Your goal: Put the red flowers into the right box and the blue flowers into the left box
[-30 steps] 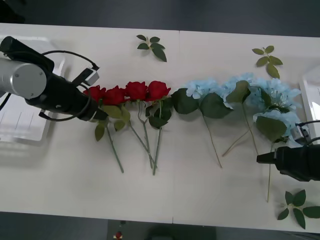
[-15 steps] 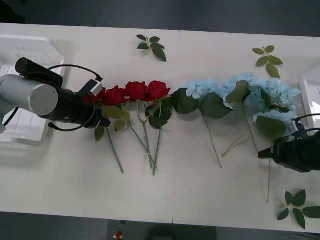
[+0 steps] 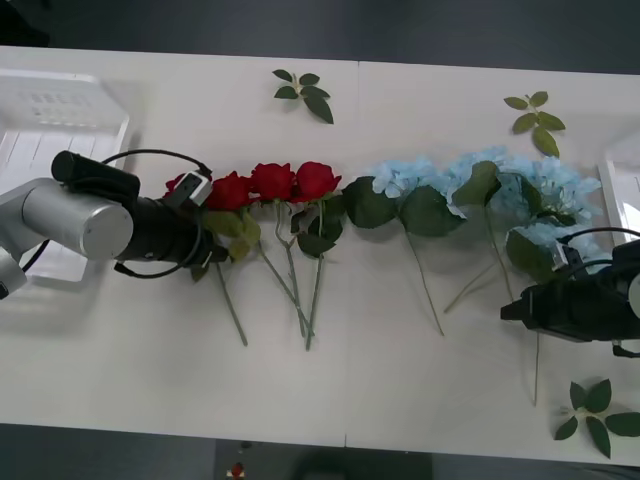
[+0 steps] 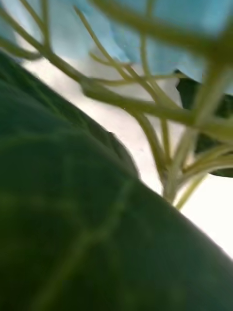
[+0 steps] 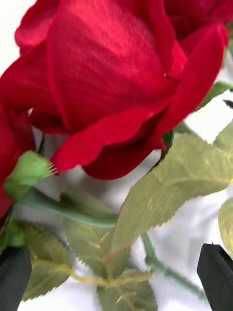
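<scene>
Left gripper (image 5: 116,277) is wide open, black fingers (image 5: 216,272) either side of the leftmost stem of the red flowers (image 3: 250,184). Right gripper (image 3: 510,312) is at the rightmost of the blue flowers (image 3: 500,185); grip state unreadable. Left box (image 3: 60,110) sits behind the left arm.

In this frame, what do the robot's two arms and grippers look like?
The left arm has a silver-grey cylindrical segment leading into a black wrist, with thin black cables looping around it and a small white-and-black block near the tip. The left gripper has black fingers. The right arm is black, with a thin black cable arching over it.
</scene>
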`<state>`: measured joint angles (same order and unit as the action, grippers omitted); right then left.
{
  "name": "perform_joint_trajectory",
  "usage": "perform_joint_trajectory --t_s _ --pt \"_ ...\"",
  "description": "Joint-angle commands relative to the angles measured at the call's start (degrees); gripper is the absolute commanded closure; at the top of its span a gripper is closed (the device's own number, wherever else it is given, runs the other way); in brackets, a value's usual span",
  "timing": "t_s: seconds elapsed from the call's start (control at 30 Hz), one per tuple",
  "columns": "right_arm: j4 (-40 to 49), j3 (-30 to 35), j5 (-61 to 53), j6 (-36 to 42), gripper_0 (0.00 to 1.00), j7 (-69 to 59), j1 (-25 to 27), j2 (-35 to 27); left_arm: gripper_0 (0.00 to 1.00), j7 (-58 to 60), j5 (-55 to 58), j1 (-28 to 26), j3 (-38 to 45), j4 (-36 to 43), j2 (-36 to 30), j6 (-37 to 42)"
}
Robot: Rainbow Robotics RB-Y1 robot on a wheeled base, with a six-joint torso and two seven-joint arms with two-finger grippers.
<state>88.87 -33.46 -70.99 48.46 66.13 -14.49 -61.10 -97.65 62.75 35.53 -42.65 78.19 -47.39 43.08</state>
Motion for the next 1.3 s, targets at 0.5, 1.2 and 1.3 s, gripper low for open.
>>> perform_joint_trajectory --t_s 0.5,1.2,1.3 --pt "0.43 0.06 3.49 -0.20 1.00 -0.65 -0.10 -1.12 1.00 1.84 -1.49 3.75 -4.90 -4.97 1.68 -8.63" --pt "12.64 15.09 4.63 12.45 1.00 0.75 5.00 -7.98 1.00 0.09 -1.57 4.81 -4.11 -4.10 -0.34 -7.14" --pt "16.69 22.48 4.28 16.76 1.00 1.37 8.86 -7.10 1.00 -0.35 -1.14 4.81 -0.94 -2.34 -1.39 -2.74"
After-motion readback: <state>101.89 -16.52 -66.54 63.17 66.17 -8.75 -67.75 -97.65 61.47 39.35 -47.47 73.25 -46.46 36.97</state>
